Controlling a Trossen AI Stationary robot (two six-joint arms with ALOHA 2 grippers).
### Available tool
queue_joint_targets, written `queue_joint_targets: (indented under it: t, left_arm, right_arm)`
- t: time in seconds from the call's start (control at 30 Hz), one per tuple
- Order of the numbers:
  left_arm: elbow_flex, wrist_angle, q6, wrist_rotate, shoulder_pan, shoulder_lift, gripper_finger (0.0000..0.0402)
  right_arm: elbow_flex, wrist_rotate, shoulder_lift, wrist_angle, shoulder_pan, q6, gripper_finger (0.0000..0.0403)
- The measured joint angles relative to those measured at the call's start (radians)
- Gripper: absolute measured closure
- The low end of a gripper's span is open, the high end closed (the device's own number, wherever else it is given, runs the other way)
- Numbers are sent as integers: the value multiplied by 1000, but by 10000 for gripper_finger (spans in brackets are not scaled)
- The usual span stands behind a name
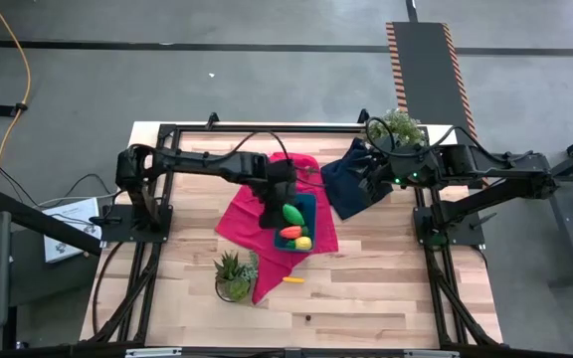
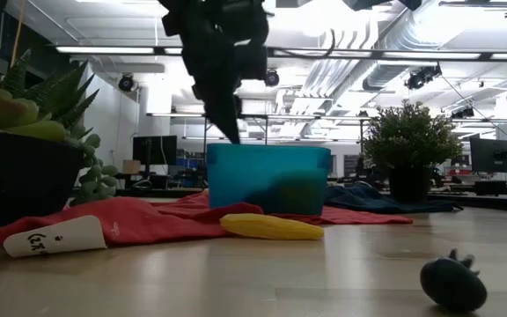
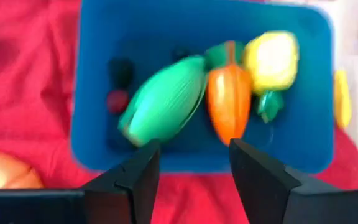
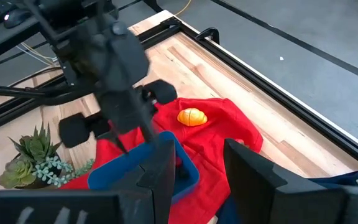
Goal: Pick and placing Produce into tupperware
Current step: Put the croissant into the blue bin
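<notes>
Produce pieces lie together inside the teal-blue rectangular plastic tub: a green ribbed toy vegetable, an orange toy carrot with a green top just beside it, and a yellow toy fruit touching the carrot's top end. That tub sits on a red cloth spread over the light wooden worktop. Another yellow toy piece lies on the worktop just beside the tub, at the cloth's edge, and an orange rounded toy rests on the red cloth near the tub's far side. Directly above the tub hangs the left gripper, its two dark fingers spread apart with nothing between them. Well apart from the tub, over a dark navy cloth, the right gripper waits, also spread and empty. A leafy succulent in a pot stands near the tub beside the cloth's corner.
</notes>
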Motion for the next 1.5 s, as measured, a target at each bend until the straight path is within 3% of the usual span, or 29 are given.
queue_joint_targets:
  t: [0.47, 0.77, 1.17, 1.5]
  left_arm:
    - [0, -151, 30, 3, 198, -89, 256]
    - [-1, -159, -152, -18, 272, -80, 235]
    - [-1, -71, -313, -103, 273, -64, 159]
    - [0, -71, -365, -114, 317, -48, 180]
  right_arm:
    - [0, 33, 0, -1, -2, -6, 273]
    - [0, 76, 0, 0, -2, -8, 273]
    - [0, 77, 0, 0, -2, -27, 273]
    - [0, 78, 0, 1, -2, -35, 273]
